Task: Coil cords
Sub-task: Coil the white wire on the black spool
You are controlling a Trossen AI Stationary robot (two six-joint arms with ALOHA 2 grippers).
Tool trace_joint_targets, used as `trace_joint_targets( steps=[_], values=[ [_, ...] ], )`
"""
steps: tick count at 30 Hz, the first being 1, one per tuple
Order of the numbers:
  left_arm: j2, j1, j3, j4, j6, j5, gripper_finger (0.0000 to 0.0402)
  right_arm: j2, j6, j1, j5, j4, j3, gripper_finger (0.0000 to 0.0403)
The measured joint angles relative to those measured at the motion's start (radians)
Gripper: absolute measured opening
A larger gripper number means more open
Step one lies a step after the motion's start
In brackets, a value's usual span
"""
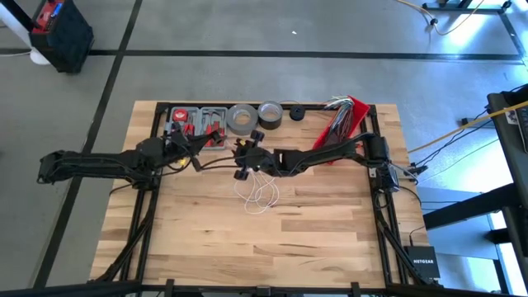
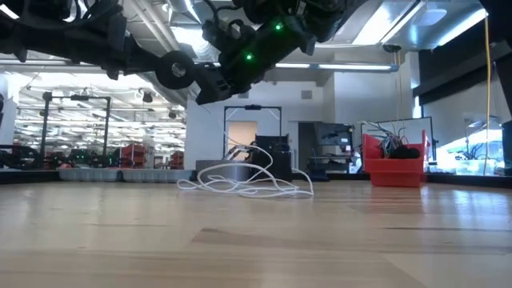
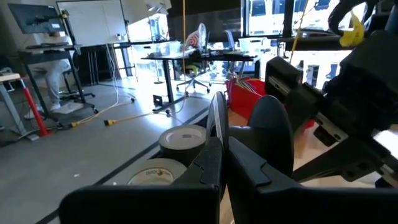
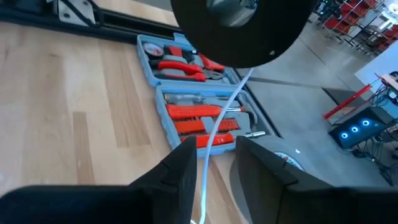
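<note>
The thin white cord (image 1: 261,195) lies in loose loops on the wooden table (image 1: 247,247), near its middle; the low view shows the pile (image 2: 244,184) too. One strand (image 1: 216,165) runs above the table between the two arms. My left gripper (image 1: 221,148) is above the table's middle, left of the pile, and is shut on the cord (image 3: 217,118). My right gripper (image 1: 245,158) is close beside it, fingers apart, with the cord (image 4: 217,121) running between them. My left gripper pinches one strand of the cord (image 3: 217,127) between its two fingers. The strand runs from the fingertips to my right gripper, clear of the table. My right gripper has the cord running close along one finger (image 4: 183,168); I cannot tell whether it touches.
Along the far edge stand a blue-grey tool case with red tools (image 1: 196,122), two grey tape rolls (image 1: 242,120) (image 1: 270,111), a small black roll (image 1: 295,113) and a red bin of wires (image 1: 346,120). The table's near half (image 1: 247,256) is bare wood.
</note>
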Motion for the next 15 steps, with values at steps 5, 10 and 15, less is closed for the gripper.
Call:
trace_joint_targets(
  steps=[5, 10, 15],
  values=[
    [0.0, 0.0, 0.0, 0.006, -0.02, 0.003, 0.0, 0.0, 0.001, -0.006, -0.01, -0.008, 0.0, 0.0113],
    [0.0, 0.0, 0.0, 0.016, -0.025, 0.005, 0.0, 0.013, 0.0, -0.007, -0.029, -0.03, 0.0, 0.0083],
    [0.0, 0.0, 0.0, 0.016, -0.026, 0.007, 0.0, 0.015, -0.015, -0.008, 0.005, -0.076, 0.0, 0.005]
  ],
)
